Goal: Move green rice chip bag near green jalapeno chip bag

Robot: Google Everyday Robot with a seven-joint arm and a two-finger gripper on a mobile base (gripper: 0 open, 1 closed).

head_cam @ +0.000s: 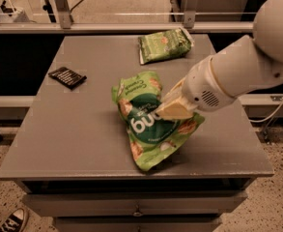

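The green rice chip bag (148,129), bright lime green with a dark "dang" circle, hangs tilted over the middle of the grey table (73,129), its lower end close to the surface. My gripper (172,108) reaches in from the right and is shut on the bag's right side. The green jalapeno chip bag (164,45), smaller and duller olive green with a white edge, lies flat at the table's back, a short way behind the gripper and the held bag.
A small black packet (67,77) lies at the table's left side. My white arm (237,76) spans the table's right side. Drawers (136,207) sit below the front edge. A shoe (13,220) is on the floor at lower left.
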